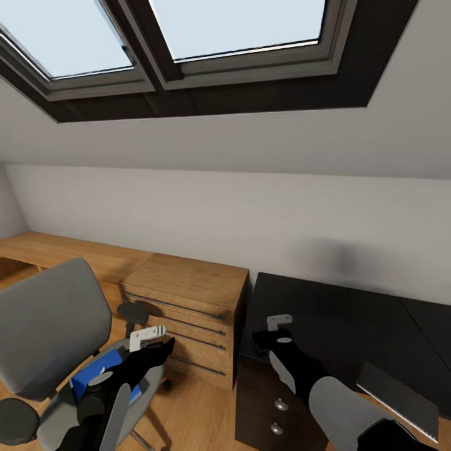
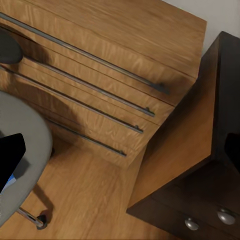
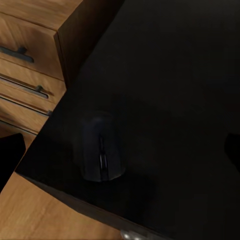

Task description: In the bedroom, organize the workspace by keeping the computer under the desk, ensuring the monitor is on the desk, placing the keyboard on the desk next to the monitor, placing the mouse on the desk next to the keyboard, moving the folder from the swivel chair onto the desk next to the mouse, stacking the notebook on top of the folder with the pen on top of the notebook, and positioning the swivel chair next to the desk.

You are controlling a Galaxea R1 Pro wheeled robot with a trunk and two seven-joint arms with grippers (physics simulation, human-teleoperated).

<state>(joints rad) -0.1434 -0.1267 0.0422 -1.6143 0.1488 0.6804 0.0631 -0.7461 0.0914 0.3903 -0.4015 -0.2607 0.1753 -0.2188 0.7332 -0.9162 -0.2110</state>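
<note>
Head view looks down from under the skylights (image 1: pixel 188 37) onto the swivel chair (image 1: pixel 53 326) at the robot's left, with the bright-blue folder (image 1: pixel 100 376) lying flat on its grey seat, partly hidden under the left arm. The left tool (image 1: pixel 150 335) hovers above the seat's front edge, near the wooden drawer chest (image 1: pixel 188 300); whether its jaws stand open or closed I cannot tell, as the fingers show only as one pale block. The right tool (image 1: pixel 279 329) hangs over the black drawer unit (image 1: pixel 294 313), and its state is equally unclear. Right wrist view shows the mouse (image 3: pixel 102 152), dark and glossy, resting on that black top near its edge. A slim notebook (image 1: pixel 398 401) lies on the black worktop at the right. The folder looks thin, light and somewhat flexible, lying flush on soft upholstery, so a grip across its near edge seems best, probably after nudging it to overhang the seat; taken at one corner it would likely sag or slip.
</note>
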